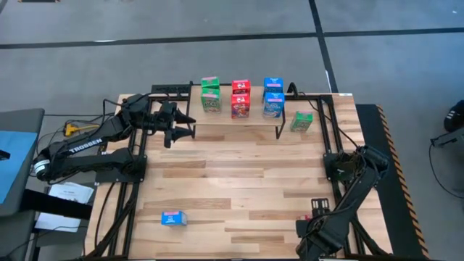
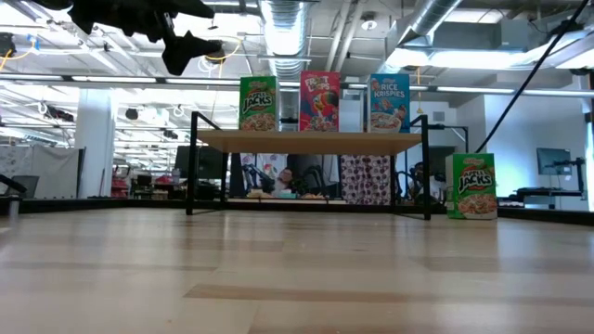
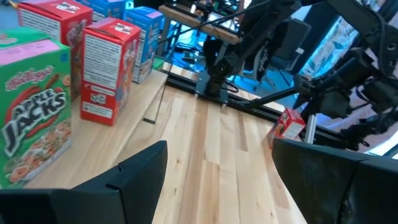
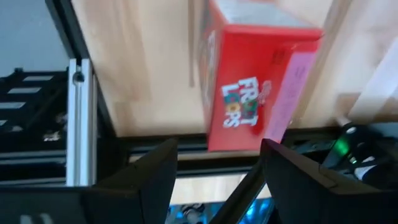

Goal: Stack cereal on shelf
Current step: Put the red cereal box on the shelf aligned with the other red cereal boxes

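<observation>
The shelf [image 1: 233,125] stands at the table's far middle. Green [image 1: 210,93], red [image 1: 241,97] and blue [image 1: 273,96] cereal boxes stand on it, two deep. My left gripper [image 1: 183,131] hovers open at the shelf's left end, level, and its wrist view shows the green box [image 3: 31,109] close by. A red cereal box [image 4: 249,87] lies on the table near the front right edge [image 1: 305,216]. My right gripper [image 4: 217,180] hangs open above it, pointing steeply down, fingers clear of the box.
A green box [image 1: 301,121] stands on the table right of the shelf [image 2: 473,186]. A blue box [image 1: 174,218] lies flat near the front left. Black frame rails [image 1: 330,123] run along the table's sides. Bare wood fills the middle.
</observation>
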Controlling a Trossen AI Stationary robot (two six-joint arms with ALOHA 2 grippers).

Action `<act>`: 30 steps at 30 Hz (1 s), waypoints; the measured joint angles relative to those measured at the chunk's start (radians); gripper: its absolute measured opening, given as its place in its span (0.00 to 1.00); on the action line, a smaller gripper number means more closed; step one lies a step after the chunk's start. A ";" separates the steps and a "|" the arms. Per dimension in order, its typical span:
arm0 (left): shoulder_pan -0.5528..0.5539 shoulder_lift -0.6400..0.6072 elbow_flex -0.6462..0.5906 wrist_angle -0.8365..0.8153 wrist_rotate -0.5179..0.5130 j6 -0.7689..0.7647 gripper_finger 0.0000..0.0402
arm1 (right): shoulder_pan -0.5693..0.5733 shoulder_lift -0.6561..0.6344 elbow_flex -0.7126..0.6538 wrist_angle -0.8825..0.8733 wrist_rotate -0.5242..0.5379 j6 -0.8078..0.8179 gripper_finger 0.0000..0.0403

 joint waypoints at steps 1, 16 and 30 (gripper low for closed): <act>0.000 0.000 0.000 0.000 -0.003 0.000 0.69 | 0.001 0.000 0.000 0.000 0.014 0.000 0.63; 0.000 0.000 0.000 0.000 -0.003 0.002 0.69 | -0.045 -0.002 -0.037 0.051 0.073 0.003 0.63; 0.000 0.000 0.000 -0.003 -0.003 0.007 0.69 | -0.057 -0.005 -0.054 0.019 0.039 0.022 0.63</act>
